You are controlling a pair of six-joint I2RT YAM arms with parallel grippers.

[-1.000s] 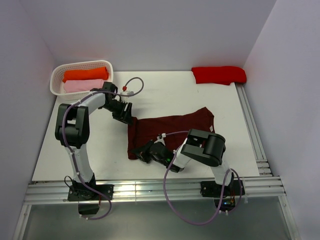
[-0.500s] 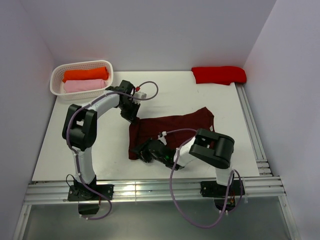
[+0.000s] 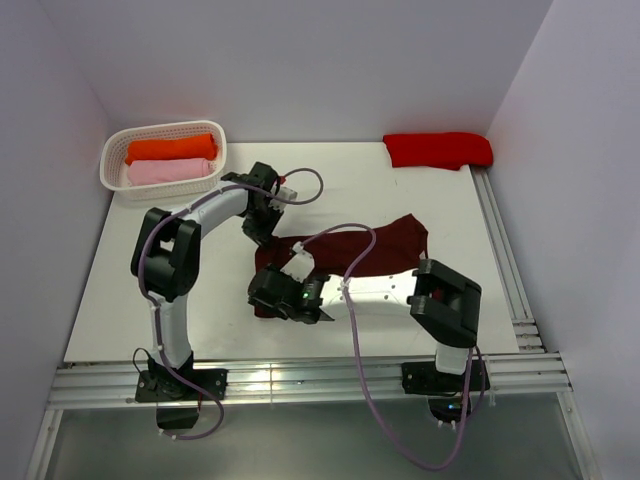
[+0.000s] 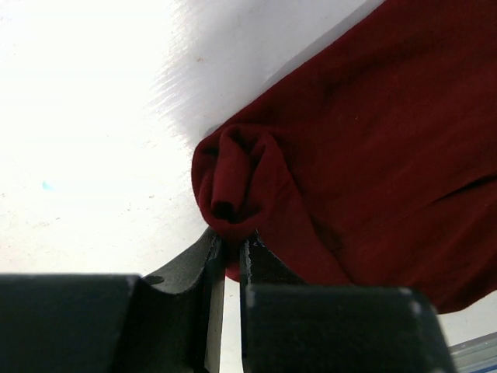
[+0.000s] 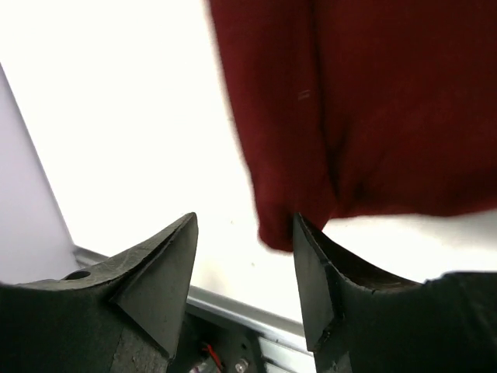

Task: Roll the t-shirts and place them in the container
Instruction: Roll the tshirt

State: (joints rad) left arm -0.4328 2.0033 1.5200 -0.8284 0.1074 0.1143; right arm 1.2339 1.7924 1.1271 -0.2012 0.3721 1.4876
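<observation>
left gripper (image 4: 231,242) nips maroon t-shirt (image 4: 373,155) corner | right gripper (image 5: 247,224) spread at its edge

A white bench (image 3: 340,190) stands boxed in by plain lilac walls: a back wall (image 3: 300,60) behind it, a left wall (image 3: 40,200) and a right wall (image 3: 585,180) beside it. Aluminium rails (image 3: 300,380) edge its near side. Bright light glares off its top.

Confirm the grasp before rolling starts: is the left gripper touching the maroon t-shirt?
Touching. Left wrist view: the left gripper pinches a bunched fold of the maroon t-shirt.
</observation>
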